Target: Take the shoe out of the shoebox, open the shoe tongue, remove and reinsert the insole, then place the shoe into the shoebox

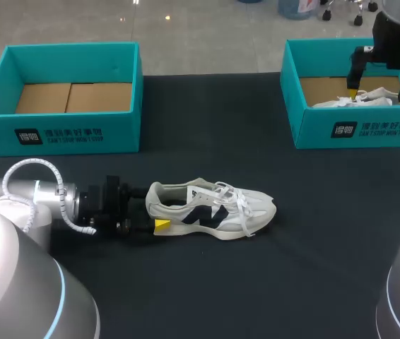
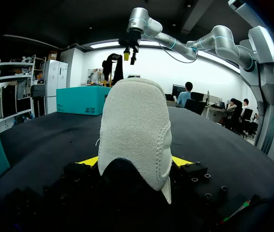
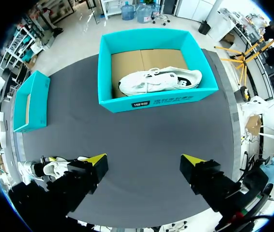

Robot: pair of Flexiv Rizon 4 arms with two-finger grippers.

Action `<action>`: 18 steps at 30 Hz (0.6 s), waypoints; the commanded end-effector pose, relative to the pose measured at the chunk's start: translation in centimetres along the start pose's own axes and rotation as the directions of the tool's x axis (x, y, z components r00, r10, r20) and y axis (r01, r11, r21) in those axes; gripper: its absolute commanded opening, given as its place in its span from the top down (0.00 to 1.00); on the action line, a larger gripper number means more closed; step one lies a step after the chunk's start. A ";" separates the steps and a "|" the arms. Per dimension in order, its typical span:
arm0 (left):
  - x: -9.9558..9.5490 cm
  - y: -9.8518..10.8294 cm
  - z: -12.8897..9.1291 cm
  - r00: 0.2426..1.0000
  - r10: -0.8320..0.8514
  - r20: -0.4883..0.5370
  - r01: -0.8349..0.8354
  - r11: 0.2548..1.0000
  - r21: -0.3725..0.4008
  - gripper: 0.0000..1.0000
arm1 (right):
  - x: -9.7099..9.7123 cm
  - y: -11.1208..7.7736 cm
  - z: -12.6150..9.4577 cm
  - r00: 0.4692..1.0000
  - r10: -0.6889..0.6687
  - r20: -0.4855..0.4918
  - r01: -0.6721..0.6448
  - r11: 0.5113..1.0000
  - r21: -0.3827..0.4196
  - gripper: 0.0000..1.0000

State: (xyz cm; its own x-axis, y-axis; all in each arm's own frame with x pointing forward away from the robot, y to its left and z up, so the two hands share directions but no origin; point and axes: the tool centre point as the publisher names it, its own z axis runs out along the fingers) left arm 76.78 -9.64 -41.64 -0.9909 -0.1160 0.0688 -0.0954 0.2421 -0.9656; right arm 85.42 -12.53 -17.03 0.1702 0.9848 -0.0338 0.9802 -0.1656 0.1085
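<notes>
White with a dark side mark, the sneaker (image 1: 210, 210) stands on its sole on the black table (image 1: 292, 268), outside both boxes. The left gripper (image 1: 155, 214) has its fingers clamped on the heel. The right gripper (image 1: 379, 92) hangs, fingers wide apart, over the right teal shoebox (image 1: 369, 131), which holds a second sneaker (image 3: 159, 81).

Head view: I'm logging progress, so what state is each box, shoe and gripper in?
Left box: open, empty.
Right box: open, with a shoe inside.
Boxed shoe: lying in the right box.
Table shoe: upright on its sole, laced.
Left gripper: shut on the table shoe's heel.
Right gripper: open, empty, raised.
</notes>
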 end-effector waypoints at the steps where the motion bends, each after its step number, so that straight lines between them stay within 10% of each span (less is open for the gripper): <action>1: 0.1 0.0 -0.1 1.000 -0.001 0.002 0.001 1.000 -0.002 1.00 | 1.9 -0.6 0.8 0.999 0.049 0.009 -0.049 0.998 -0.040 0.00; 7: 0.1 0.0 -0.1 1.000 -0.001 0.002 0.001 1.000 -0.002 1.00 | 7.4 -3.5 0.9 0.992 0.058 0.112 -0.040 0.988 -0.151 0.00; 18: 0.1 0.0 -0.1 1.000 -0.001 0.002 0.001 1.000 -0.002 1.00 | 14.3 -7.7 -0.1 0.992 0.079 0.094 -0.068 0.991 -0.113 0.00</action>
State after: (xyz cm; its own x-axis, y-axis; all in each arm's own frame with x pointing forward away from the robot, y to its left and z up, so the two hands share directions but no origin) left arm 76.78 -9.64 -41.63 -0.9909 -0.1160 0.0689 -0.0955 0.2422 -0.9655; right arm 80.20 1.00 -17.78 0.2433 0.9656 -0.0918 0.9497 -0.2180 0.2249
